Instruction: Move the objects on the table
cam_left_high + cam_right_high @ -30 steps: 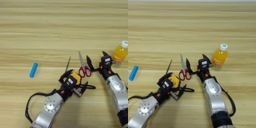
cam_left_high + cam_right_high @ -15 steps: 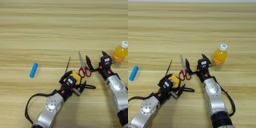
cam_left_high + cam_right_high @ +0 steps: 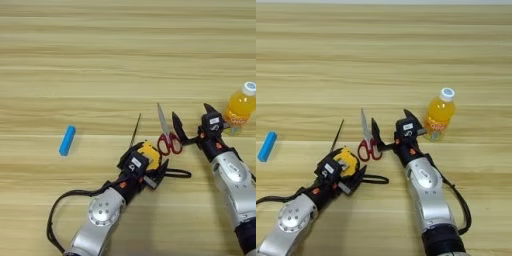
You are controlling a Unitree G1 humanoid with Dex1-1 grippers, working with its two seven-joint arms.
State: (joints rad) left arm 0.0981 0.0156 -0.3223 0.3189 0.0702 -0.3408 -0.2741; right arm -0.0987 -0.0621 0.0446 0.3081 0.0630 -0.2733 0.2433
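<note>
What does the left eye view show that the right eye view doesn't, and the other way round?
Only the left eye view shows bare table left of the small blue piece. Only the right eye view shows bare table right of the orange-drink bottle, plus more of the right arm's lower part.

Both show the red-handled scissors, the thin dark stick, the left gripper at the yellow-black tape measure, and the right gripper open between scissors and bottle.
</note>
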